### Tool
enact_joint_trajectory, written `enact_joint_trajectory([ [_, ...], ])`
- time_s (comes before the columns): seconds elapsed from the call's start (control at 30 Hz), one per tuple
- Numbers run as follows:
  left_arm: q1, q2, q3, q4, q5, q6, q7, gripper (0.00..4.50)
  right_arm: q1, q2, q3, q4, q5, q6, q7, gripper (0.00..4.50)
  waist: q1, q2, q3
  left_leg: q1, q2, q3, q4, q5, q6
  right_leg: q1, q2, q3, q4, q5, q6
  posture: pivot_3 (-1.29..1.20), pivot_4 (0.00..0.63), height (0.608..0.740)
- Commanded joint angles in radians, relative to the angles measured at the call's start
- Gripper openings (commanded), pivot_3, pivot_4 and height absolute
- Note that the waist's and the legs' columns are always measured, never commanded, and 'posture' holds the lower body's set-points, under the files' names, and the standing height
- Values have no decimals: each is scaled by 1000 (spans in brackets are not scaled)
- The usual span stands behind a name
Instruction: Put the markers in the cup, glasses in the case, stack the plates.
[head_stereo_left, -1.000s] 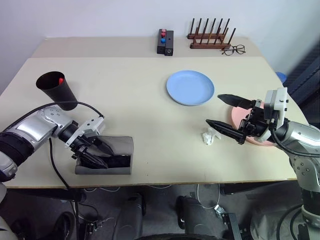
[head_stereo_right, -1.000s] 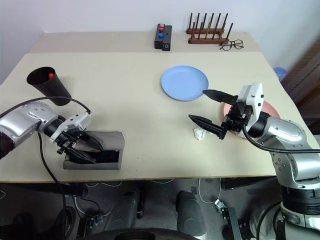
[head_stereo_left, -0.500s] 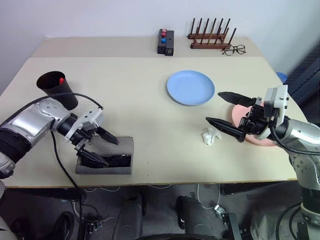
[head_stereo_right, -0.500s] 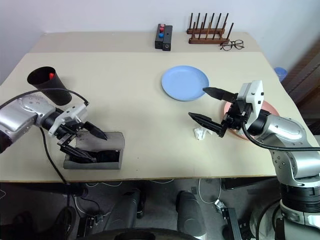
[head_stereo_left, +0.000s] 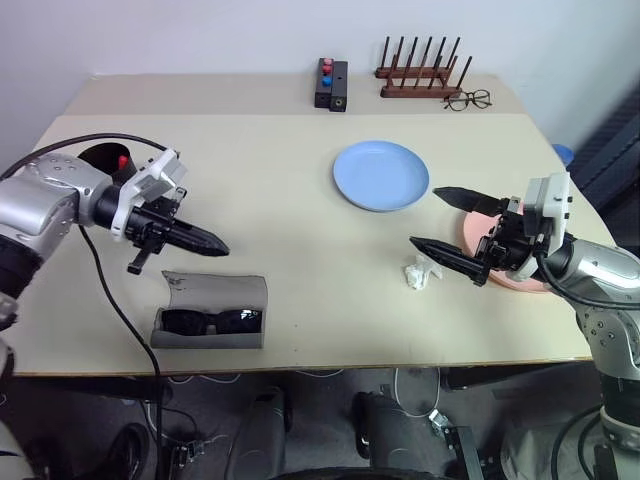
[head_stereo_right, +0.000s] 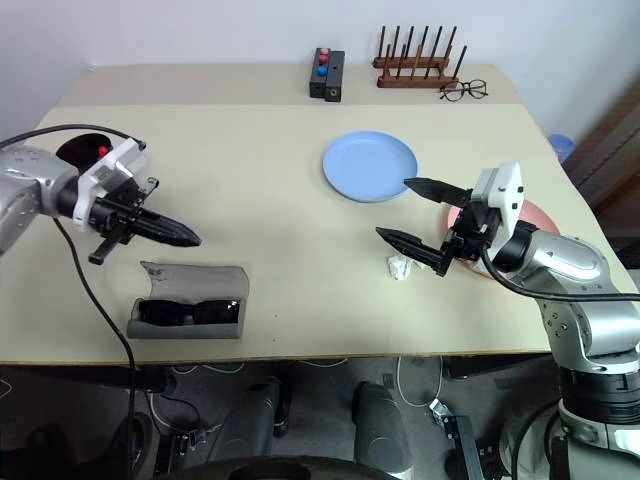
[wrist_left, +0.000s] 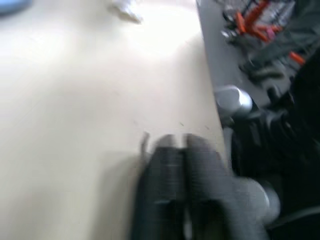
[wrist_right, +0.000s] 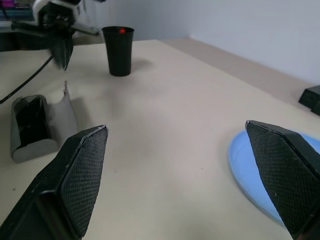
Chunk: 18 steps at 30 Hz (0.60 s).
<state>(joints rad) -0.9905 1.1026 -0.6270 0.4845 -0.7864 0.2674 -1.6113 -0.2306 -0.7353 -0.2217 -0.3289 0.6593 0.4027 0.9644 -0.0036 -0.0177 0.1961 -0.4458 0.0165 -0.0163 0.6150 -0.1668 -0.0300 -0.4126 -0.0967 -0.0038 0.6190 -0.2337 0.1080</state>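
Bright, even light with soft shadows; left wrist view heavily motion-blurred.

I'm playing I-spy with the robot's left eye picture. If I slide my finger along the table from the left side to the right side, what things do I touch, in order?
Black cup → left claw → grey case with sunglasses inside → blue plate → crumpled white scrap → right claw → pink plate.

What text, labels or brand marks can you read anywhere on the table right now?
None can be read.
The black box with red and blue buttons at the table's far edge: no legible marking.
The cup, case and blue plate: plain, no print visible.
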Motion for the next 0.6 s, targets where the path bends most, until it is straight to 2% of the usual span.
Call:
enact_joint_trajectory([
  [0.03, -2, -65, 137, 98, 104, -57, 9, 30, 18, -15, 6, -44, 5, -20, 40, 4500, 1, 0, 0, 0, 0, 0, 0, 0, 0, 0, 0, 0, 0, 0, 0, 0, 150, 740],
  [0.33, 57, -179, 265, 243, 397, -217, 65, 30, 19, 17, 17, -139, 135, 27, 69, 4500, -6, 0, 0, 0, 0, 0, -1, 0, 0, -1, 0, 0, 1, 0, 0, 0, 150, 740],
  [0.5, 116, -192, 293, 199, 461, -180, 18, 30, 2, 20, 30, -124, 127, 26, 61, 4500, -5, 0, 0, 0, 0, 0, -1, 0, 0, -1, 0, 0, 1, 0, 0, 0, 150, 740],
  [0.6, 172, -160, 272, 126, 454, -172, -2, 30, -5, 20, 28, -118, 128, 27, 55, 4500, -5, 0, 0, 0, 0, 0, -1, 0, 0, 0, 0, 0, 0, 0, 0, 0, 150, 740],
])
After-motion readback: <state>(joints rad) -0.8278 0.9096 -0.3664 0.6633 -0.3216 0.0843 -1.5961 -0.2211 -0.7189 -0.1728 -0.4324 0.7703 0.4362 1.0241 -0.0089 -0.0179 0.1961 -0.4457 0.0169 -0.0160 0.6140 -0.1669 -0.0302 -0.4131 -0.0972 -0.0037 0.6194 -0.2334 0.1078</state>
